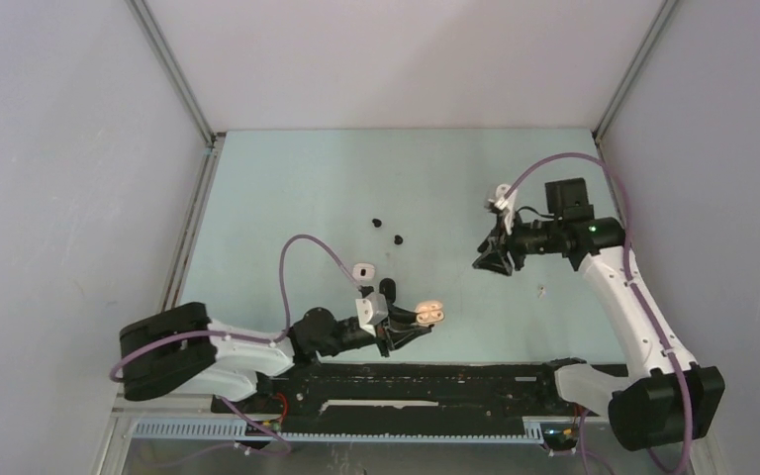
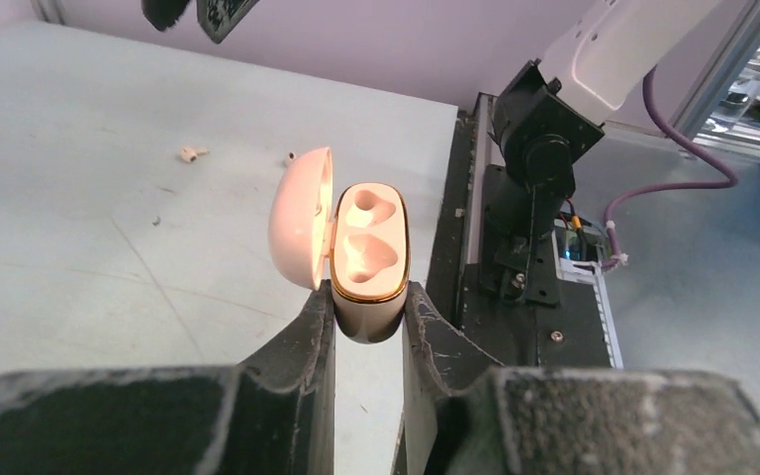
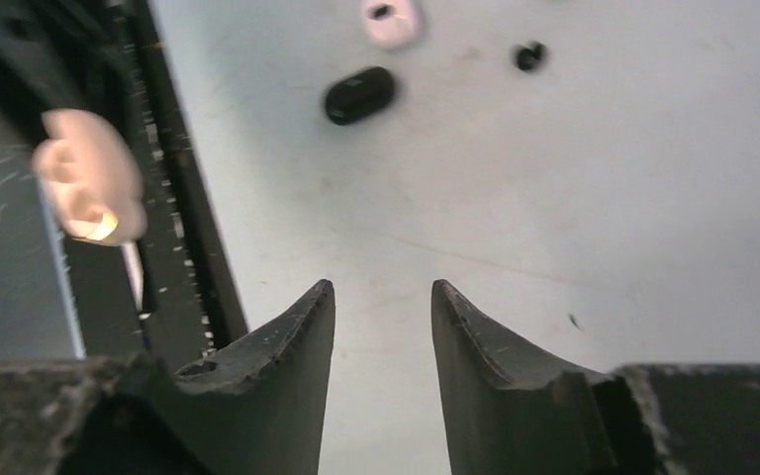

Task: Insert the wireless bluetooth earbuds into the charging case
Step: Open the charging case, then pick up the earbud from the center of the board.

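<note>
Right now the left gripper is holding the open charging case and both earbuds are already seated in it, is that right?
Not quite. The left gripper does hold the open charging case, but its two wells are empty; no earbuds are seated in it. The left wrist view shows this plainly.

Pale blue-green table [image 1: 287, 188] enclosed by plain grey walls [image 1: 59, 178], evenly lit.

1 overhead view, 2 close wrist views share table [image 1: 287, 178].
</note>
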You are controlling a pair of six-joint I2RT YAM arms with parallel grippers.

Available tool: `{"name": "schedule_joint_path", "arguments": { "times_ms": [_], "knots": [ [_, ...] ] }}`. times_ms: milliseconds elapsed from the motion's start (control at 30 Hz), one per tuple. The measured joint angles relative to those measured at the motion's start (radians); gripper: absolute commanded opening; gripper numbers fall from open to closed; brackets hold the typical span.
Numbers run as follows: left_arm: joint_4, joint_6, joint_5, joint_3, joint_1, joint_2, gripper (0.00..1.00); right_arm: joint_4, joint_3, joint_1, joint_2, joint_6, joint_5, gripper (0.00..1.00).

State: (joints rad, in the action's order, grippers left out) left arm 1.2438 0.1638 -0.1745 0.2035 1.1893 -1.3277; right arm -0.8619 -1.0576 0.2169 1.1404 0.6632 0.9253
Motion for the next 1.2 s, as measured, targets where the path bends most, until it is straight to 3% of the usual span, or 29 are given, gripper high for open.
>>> {"name": "schedule_joint_path", "arguments": {
  "times_ms": [100,200,400,800,1200],
  "knots": [
    [-0.094,-0.035,0.01,0.023,-0.006,0.076,0.0,0.001,-0.002,-0.116,0.017,-0.002,-0.032,0.36],
    [-0.115,-0.032,-0.016,0.032,-0.044,0.056,0.0,0.003,-0.018,-0.179,0.082,-0.009,-0.105,0.32],
    [0.047,0.066,-0.1,-0.009,-0.168,-0.12,0.0,0.035,-0.07,-0.187,0.238,-0.03,-0.304,0.28],
    [0.082,0.098,-0.172,-0.027,-0.19,-0.082,0.0,0.069,-0.267,-0.141,0.597,-0.063,-0.691,0.39],
    [0.081,0.098,-0.179,-0.027,-0.19,-0.082,0.0,0.053,-0.333,-0.133,0.751,-0.119,-0.858,0.43]
  ]
}}
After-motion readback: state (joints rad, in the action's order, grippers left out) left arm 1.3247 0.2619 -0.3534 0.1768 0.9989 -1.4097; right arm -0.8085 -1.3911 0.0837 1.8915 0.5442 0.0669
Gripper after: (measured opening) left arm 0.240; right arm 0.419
